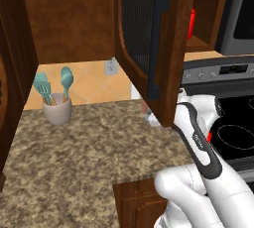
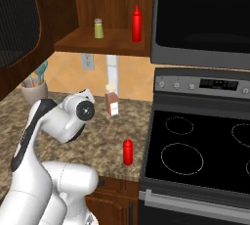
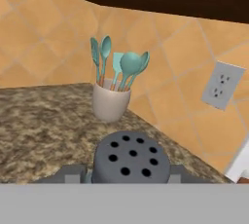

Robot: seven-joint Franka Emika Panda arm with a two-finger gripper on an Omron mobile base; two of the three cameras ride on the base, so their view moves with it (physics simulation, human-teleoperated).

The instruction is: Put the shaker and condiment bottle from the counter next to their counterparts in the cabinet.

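- The tool pinches the shaker; its dark perforated cap sits between the fingertips, above the worktop.
- The condiment bottle stands upright near the worktop's front edge, beside the stove.
- A matching red bottle and a yellowish shaker stand in the open cabinet.
- A utensil crock sits by the tiled wall.

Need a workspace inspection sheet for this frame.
Surface: speckled brown-and-beige granite counter, no spills seen.
Job's things: small shaker with dark grey perforated cap between the fingertips; slim red squeeze bottle upright near the counter's front edge; open dark wooden cabinet holds a matching red bottle and an olive shaker.
Clutter: pale crock of teal utensils; brown spice jar.
Grippers: gripper shut on the shaker.
Cables: nothing seen.
Surroundings: black stove; wall outlet.
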